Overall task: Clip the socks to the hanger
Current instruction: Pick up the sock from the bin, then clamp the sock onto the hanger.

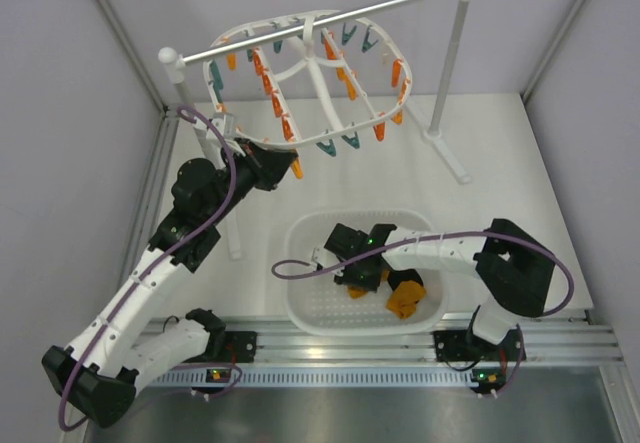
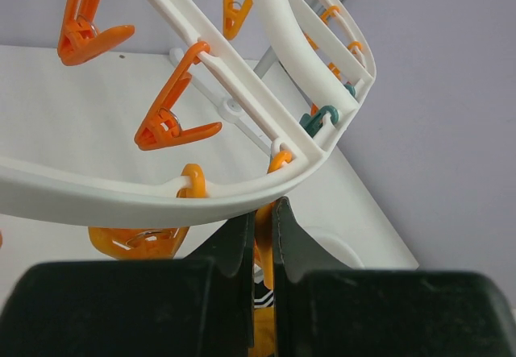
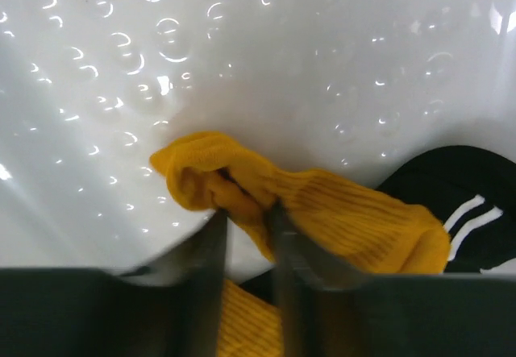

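Note:
The white oval hanger hangs from a silver rod, orange and teal clothespins dangling from its bars. My left gripper reaches up to its near rim and is shut on an orange clothespin hanging there. My right gripper is down in the white basket. Its fingertips pinch the bunched cuff of a mustard sock. A black sock with white stripes lies beside it, and more mustard fabric lies under the fingers. A mustard sock shows at the basket's right.
The silver rod rests on two white posts, one at the left and one at the right, with a foot running toward the basket. Grey walls close in the sides. An aluminium rail runs along the near edge.

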### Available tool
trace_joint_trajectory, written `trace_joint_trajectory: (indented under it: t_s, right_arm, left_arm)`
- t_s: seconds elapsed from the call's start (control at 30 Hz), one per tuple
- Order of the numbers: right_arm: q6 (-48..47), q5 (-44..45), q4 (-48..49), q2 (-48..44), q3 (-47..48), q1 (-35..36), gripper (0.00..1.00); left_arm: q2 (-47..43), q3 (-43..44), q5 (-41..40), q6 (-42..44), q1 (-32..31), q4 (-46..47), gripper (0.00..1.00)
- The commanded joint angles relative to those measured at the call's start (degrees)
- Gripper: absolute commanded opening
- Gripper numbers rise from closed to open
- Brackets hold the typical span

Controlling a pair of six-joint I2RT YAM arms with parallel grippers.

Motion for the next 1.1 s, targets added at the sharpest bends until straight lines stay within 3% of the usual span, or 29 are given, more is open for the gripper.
trace_joint_trajectory:
  t_s: [0.0, 0.1, 0.3, 0.6, 0.8, 0.87, 1.07]
  right_arm:
    - [-3.49, 0.95, 3.05, -0.11, 0.29, 0.12, 0.15]
    - [-3.06, 0.78, 2.18, -2.38, 2.30, -0.40, 0.00]
    - [-1.91, -2.30, 0.50, -12.83, 8.55, -4.78, 0.00]
    - [-1.74, -11.51, 2.96, -20.58, 8.55, -14.72, 0.00]
    - [-0.68, -16.88, 12.10, -26.38, 5.04, -17.98, 0.00]
    - [-2.51, -15.49, 16.47, -27.96, 3.29, -17.90, 0.00]
    - [-13.14, 0.07, 24.23, -30.78, 0.82, -11.75, 0.00]
  left_arm:
    - [-0.21, -1.06, 3.24, 1.40, -0.47, -3.11, 0.00]
    - [-0.30, -1.06, 3.24, 1.40, -0.38, -3.11, 0.00]
    - [-0.39, -0.80, 3.41, 1.31, -0.38, -3.11, 0.00]
    - [0.22, -0.89, 3.85, 0.69, -0.38, -2.58, 0.00]
    - [0.23, -0.80, 4.29, 0.69, -0.38, -2.93, 0.00]
    - [0.14, -0.80, 4.73, 0.78, -0.38, -2.93, 0.00]
    - [0.31, -1.06, 7.10, 0.96, -0.38, -3.02, 0.00]
